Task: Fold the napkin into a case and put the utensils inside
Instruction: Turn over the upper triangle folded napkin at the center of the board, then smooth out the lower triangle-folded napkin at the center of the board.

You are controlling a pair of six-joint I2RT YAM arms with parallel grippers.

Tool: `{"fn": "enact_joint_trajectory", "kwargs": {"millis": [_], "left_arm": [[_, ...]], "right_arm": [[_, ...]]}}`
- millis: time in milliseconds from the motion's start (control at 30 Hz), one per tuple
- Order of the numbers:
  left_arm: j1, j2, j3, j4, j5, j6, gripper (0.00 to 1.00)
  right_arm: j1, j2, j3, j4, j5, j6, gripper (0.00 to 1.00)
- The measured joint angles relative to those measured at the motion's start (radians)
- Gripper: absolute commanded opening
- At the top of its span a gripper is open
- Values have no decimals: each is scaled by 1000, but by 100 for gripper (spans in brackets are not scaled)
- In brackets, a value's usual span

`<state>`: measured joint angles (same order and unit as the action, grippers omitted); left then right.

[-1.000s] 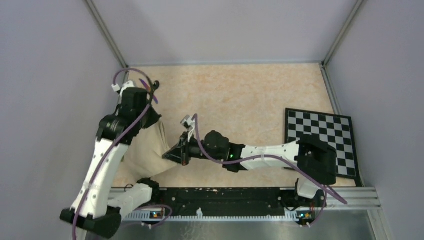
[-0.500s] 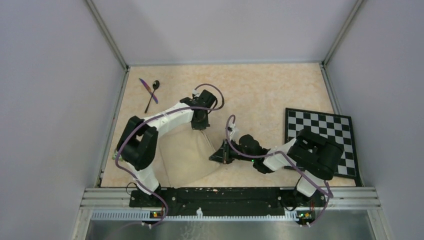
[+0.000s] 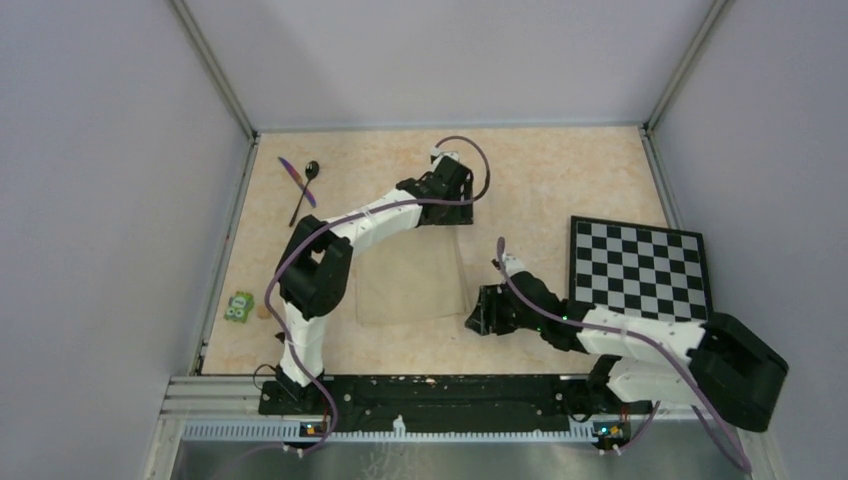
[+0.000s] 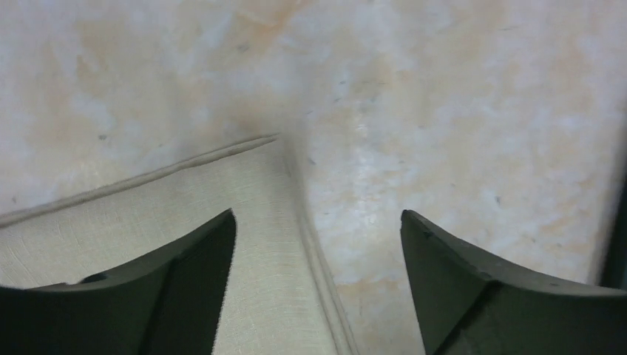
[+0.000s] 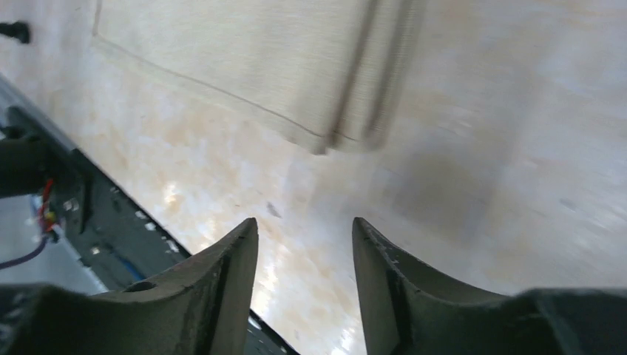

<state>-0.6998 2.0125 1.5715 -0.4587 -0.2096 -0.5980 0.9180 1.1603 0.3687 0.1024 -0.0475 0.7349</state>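
Note:
The beige napkin [image 3: 410, 275] lies flat mid-table as a folded oblong. My left gripper [image 3: 440, 218] hovers over its far right corner. In the left wrist view this gripper [image 4: 318, 218] is open: one finger stands over the napkin [image 4: 244, 185] and the other over bare table. My right gripper [image 3: 472, 314] sits just off the near right corner. The right wrist view shows it [image 5: 304, 222] open and empty, with the napkin's [image 5: 259, 52] corner lying ahead of the fingertips. The utensils lie crossed at the far left, the purple knife [image 3: 292, 177] over the black spoon [image 3: 305, 190].
A black-and-white checkerboard [image 3: 640, 280] lies at the right, under the right arm's elbow. A small green object [image 3: 238, 307] sits near the left edge. Grey walls close in the table on three sides, and a black rail [image 3: 450, 390] runs along the near edge.
Both grippers held the napkin shut a second ago and are open now. The cloth was carried rightward and now lies flat. The left arm swung far right and the right arm drew back right.

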Motion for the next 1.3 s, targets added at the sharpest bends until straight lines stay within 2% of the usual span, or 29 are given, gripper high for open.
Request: {"fn": "enact_joint_trajectory", "kwargs": {"millis": [100, 200, 300, 367, 433, 500, 633, 767, 900, 1067, 1167, 1300], "left_arm": [[-6, -39, 39, -10, 46, 26, 95], [-10, -155, -16, -36, 97, 41, 95], [-10, -378, -218, -18, 159, 44, 87], [-10, -530, -366, 1, 219, 19, 76], [-16, -652, -512, 51, 276, -31, 74], [-51, -703, -631, 116, 299, -80, 70], [-168, -613, -677, 138, 267, -132, 57], [-268, -418, -567, 99, 188, -135, 55], [-314, -304, -468, 61, 115, -136, 50], [-345, -237, -399, -6, 31, -137, 42], [-361, -211, -377, -39, -1, -138, 41], [-373, -201, -376, -60, -18, -145, 46]], "right_arm": [[-25, -153, 9, -166, 75, -25, 57], [-116, -206, 48, -240, 70, -64, 54], [-268, -156, 79, -211, -44, -97, 47], [-339, -92, 81, -159, -132, -100, 44], [-371, -13, 82, -105, -217, -99, 43], [-376, 70, 84, -40, -300, -97, 41], [-378, 202, 93, 74, -412, -97, 33], [-378, 291, 93, 142, -471, -103, 24], [-379, 348, 93, 192, -506, -108, 19], [-381, 385, 93, 226, -523, -116, 12], [-383, 394, 93, 237, -530, -121, 9], [-383, 401, 93, 250, -531, -125, 9]]}}
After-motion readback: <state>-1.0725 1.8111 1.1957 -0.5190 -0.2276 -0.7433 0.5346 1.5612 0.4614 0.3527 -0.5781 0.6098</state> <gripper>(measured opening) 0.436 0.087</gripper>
